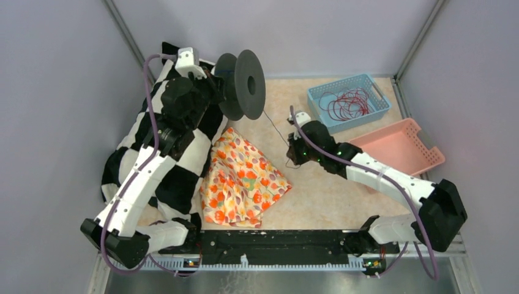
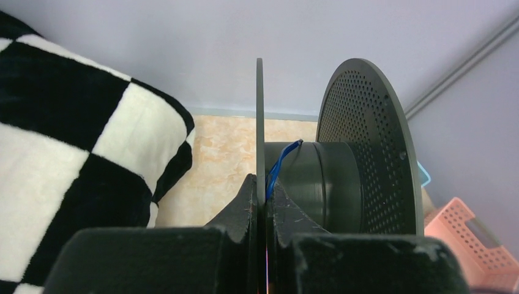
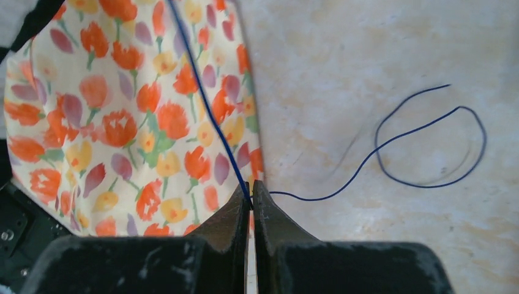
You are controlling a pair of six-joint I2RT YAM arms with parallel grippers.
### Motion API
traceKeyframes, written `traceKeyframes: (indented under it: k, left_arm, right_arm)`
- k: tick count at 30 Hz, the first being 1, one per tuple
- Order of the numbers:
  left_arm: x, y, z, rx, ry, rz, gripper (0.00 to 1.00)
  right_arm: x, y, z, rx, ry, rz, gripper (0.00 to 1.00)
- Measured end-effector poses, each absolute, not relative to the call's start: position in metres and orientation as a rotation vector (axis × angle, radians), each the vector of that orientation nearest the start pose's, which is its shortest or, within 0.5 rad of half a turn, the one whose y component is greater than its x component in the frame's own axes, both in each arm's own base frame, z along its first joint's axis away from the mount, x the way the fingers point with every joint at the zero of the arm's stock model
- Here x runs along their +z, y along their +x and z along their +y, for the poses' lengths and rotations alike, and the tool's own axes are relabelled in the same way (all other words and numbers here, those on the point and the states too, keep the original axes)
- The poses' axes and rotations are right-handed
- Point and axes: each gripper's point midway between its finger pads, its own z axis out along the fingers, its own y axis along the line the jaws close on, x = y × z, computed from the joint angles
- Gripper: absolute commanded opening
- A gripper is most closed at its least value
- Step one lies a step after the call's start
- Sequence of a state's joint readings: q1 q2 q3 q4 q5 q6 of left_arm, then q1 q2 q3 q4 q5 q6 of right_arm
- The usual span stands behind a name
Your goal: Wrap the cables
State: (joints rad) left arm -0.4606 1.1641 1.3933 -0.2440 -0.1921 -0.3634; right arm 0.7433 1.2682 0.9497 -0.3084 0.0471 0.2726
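Note:
A black spool point(image 1: 243, 84) is held up at the back left. My left gripper point(image 1: 218, 78) is shut on its thin near flange point(image 2: 259, 110), fingertips point(image 2: 251, 190) pinching the disc edge. In the left wrist view my left gripper point(image 2: 262, 182) sits below the spool core point(image 2: 318, 177). A thin dark blue cable point(image 2: 278, 165) comes off the core. The cable point(image 1: 275, 128) runs down to my right gripper point(image 1: 289, 162). In the right wrist view my right gripper point(image 3: 251, 187) is shut on the cable point(image 3: 202, 92). The slack end hangs looped above the table point(image 3: 428, 147).
A floral cloth point(image 1: 242, 180) lies on the table under the taut cable. A black-and-white checkered blanket point(image 1: 165, 177) lies at the left under the left arm. A blue basket point(image 1: 374, 92) with red cables stands at the back right, a pink basket point(image 1: 398, 147) beside it.

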Motion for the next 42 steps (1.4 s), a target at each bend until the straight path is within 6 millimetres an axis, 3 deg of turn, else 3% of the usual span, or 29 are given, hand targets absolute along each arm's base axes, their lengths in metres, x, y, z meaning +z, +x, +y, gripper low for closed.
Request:
traceKeyframes:
  k: [3,9,15,22,25,28,32,36,42]
  left_arm:
    - [0.414,0.371,-0.154,-0.457,-0.127,1.629,0.00]
    - [0.395,0.391,-0.148,-0.375,-0.185,1.641,0.00]
    - [0.380,0.408,-0.154,-0.336,-0.151,1.654,0.00]
    - [0.343,0.413,-0.169,-0.338,-0.053,1.736,0.00]
    - [0.337,0.410,-0.180,-0.376,0.008,1.761,0.00]
    - [0.332,0.404,-0.193,-0.426,0.094,1.784,0.00]
    - [0.311,0.392,-0.211,-0.476,0.260,1.874,0.00]
    - [0.284,0.374,-0.214,-0.476,0.409,1.974,0.00]
    - [0.279,0.337,-0.222,-0.545,0.671,1.985,0.00]
  right_arm:
    - [0.157,0.252,0.274,0.542,-0.575,2.212,0.00]
    - [0.175,0.212,0.310,0.643,-0.701,2.142,0.00]
    - [0.230,0.188,0.343,0.736,-0.782,2.022,0.00]
    - [0.313,0.202,0.347,0.718,-0.779,1.855,0.00]
    - [0.348,0.212,0.348,0.672,-0.784,1.778,0.00]
    - [0.371,0.222,0.349,0.625,-0.787,1.718,0.00]
    - [0.379,0.239,0.346,0.559,-0.788,1.693,0.00]
    - [0.372,0.265,0.331,0.495,-0.761,1.722,0.00]
    - [0.367,0.274,0.322,0.482,-0.760,1.743,0.00]
